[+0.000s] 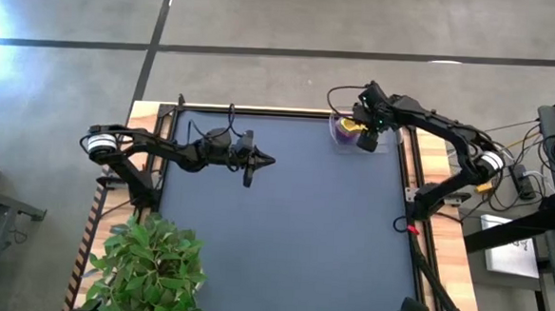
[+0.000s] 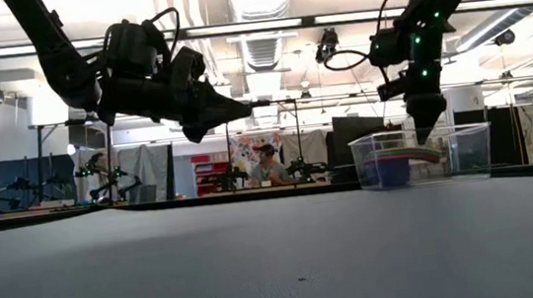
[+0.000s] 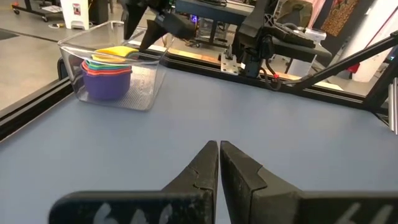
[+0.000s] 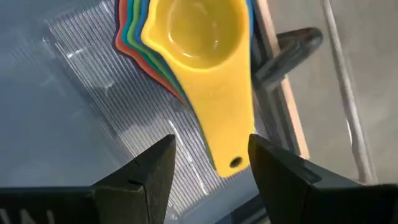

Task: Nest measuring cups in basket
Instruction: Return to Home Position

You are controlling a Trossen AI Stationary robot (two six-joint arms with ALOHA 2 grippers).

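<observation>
The measuring cups (image 4: pixel 199 37) sit nested in one stack, yellow on top, with green, blue, orange, red and purple rims showing beneath. The stack (image 3: pixel 107 68) stands in the clear basket (image 3: pixel 140 87) at the table's far right corner (image 1: pixel 347 129). My right gripper (image 4: pixel 211 168) is open just above the basket, pointing down. Its fingers stand on either side of the yellow handle's free end (image 4: pixel 231 158) without clearly touching it. My left gripper (image 3: pixel 219 149) is shut and hovers above the table's left half (image 1: pixel 270 160), well away from the basket.
A potted plant (image 1: pixel 148 263) stands at the table's near left corner. Wooden rails run along the table's left and right edges (image 1: pixel 412 172), with cables and equipment beyond the right one. A person (image 2: pixel 268 164) sits far off in the room behind.
</observation>
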